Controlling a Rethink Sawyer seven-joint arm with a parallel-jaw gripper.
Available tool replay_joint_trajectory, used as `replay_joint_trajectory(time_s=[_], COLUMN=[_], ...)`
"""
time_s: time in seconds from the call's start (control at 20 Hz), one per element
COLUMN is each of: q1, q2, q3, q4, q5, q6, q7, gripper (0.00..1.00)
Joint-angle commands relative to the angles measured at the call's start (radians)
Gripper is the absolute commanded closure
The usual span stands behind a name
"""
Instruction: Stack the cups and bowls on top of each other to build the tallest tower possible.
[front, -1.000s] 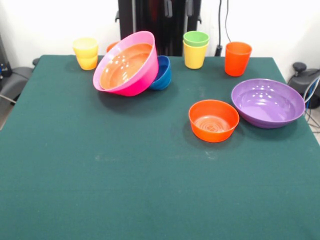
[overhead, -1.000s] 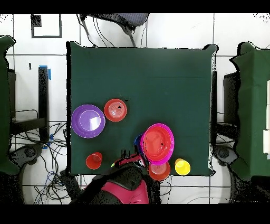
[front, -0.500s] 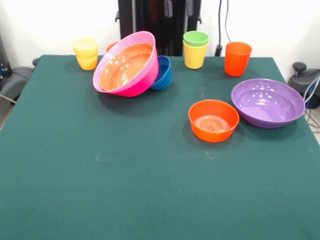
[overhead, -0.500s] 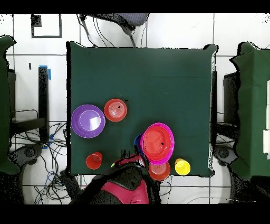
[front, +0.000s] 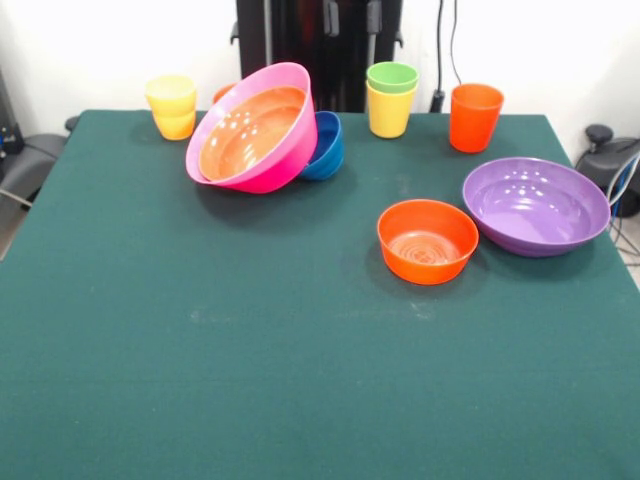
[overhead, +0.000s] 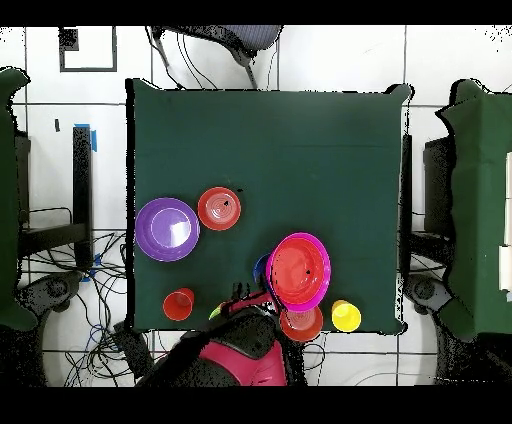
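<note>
The pink bowl (front: 256, 128) is tilting toward seven o'clock, leaning on the blue bowl (front: 326, 146), while the gripper's state cannot be told.

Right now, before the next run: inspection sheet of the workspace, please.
Surface: green table cloth, near half bare.
Job's things: pink bowl tilted, wide orange bowl nested inside, leaning on blue bowl; green cup in yellow cup; second yellow cup; orange cup; small orange bowl beside purple bowl.
Clutter: nothing seen.
Grippers: gripper in view, state cannot be told; red arm at the table edge.
Cables: cables on the floor.
Surroundings: neighbouring green tables.
</note>
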Motion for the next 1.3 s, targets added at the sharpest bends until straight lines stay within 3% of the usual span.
replay_joint_trajectory(time_s=[0.05, 0.6, 0.85, 1.3], q1=[-0.055, -0.148, -0.122, -0.119], q2=[0.041, 0.064, 0.125, 0.156], q3=[0.166, 0.221, 0.235, 0.249], q4=[-0.010, -0.006, -0.023, -0.025], q5=[-0.015, -0.052, -0.134, -0.141], q6=[0.055, 0.019, 0.046, 0.074], q7=[-0.366, -0.407, -0.294, -0.280], gripper=[0.00, 0.00, 0.00, 0.00])
